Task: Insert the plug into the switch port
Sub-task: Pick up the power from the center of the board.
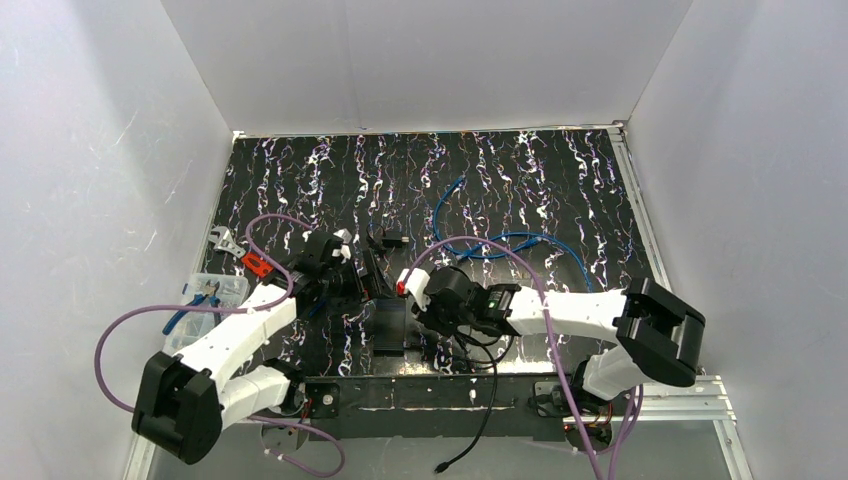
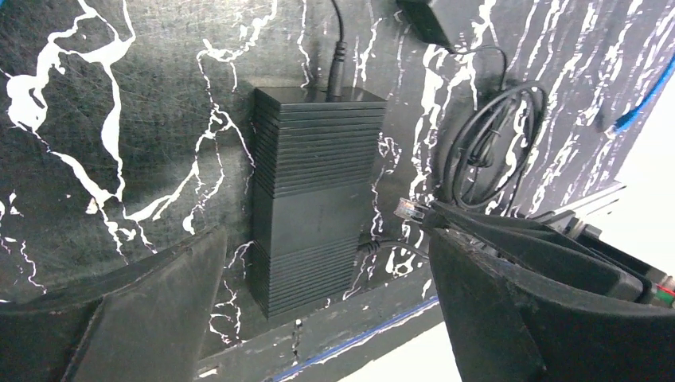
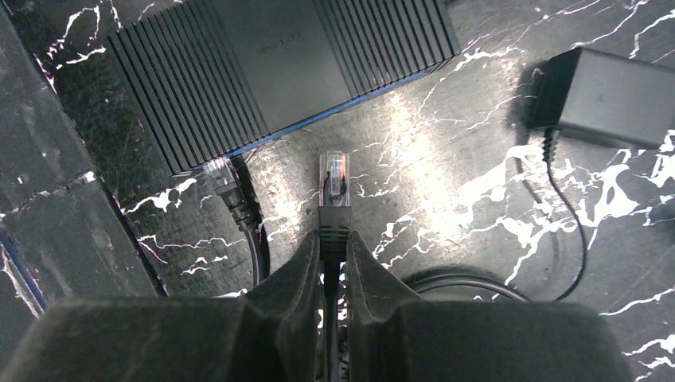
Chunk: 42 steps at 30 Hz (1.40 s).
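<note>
The black ribbed switch (image 1: 389,326) lies near the table's front edge; it also shows in the left wrist view (image 2: 314,199) and the right wrist view (image 3: 278,64). My right gripper (image 3: 334,239) is shut on the black boot of a cable. Its clear plug (image 3: 333,179) sticks out in front, pointing at the switch's side a short gap away. The ports themselves are hidden. Another clear plug (image 3: 217,171) on a black cable sits at the switch's edge. My left gripper (image 2: 325,243) is open wide, its fingers either side of the switch. The held plug also shows in the left wrist view (image 2: 408,211).
A black power adapter (image 3: 613,95) with a thin cord lies right of the switch. A coiled black cable (image 2: 493,143) lies beside it. A blue cable (image 1: 500,240) loops behind. A clear box with tools (image 1: 205,300) stands at the left. A black rail (image 1: 420,395) runs along the front.
</note>
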Motion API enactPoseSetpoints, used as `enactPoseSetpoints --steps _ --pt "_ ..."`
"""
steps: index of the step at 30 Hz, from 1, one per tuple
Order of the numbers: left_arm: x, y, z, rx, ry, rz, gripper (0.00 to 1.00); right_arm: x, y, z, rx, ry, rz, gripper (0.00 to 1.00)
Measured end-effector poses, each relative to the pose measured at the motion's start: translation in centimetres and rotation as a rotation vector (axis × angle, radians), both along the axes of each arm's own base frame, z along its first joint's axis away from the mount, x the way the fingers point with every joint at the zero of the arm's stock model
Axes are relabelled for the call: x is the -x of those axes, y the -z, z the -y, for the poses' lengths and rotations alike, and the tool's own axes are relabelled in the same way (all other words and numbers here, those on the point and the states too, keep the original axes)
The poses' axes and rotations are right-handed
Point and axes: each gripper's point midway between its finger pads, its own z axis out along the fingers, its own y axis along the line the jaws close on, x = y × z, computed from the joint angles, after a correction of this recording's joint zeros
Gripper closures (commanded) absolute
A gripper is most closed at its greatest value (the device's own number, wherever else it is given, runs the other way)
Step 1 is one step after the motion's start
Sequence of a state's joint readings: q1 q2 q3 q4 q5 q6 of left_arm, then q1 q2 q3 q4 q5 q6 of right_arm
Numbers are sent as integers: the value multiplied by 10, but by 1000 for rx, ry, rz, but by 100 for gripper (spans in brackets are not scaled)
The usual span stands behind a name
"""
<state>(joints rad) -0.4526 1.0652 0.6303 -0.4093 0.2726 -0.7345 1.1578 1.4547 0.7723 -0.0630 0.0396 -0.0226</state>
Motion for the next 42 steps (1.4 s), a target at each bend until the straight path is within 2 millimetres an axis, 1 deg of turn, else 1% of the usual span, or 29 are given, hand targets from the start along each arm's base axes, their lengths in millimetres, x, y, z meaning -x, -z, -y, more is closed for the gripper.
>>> enactPoseSetpoints --steps 6,10,14,23,34,42 --pt "-5 18 3 -14 8 -34 3 3 14 -2 -10 8 -28 99" --pt "-7 24 7 -8 19 -42 4 5 21 -4 -21 6 -36 99" --pt "-8 29 9 -4 29 -48 6 7 25 -8 -42 -11 -48 99" --pt "-2 41 13 15 54 -88 9 12 27 -15 -83 -46 -57 99" --pt "4 43 16 40 74 -111 13 15 28 -19 -111 -75 -62 99" --pt "9 42 20 61 99 -120 14 15 32 -23 -117 -96 -55 99"
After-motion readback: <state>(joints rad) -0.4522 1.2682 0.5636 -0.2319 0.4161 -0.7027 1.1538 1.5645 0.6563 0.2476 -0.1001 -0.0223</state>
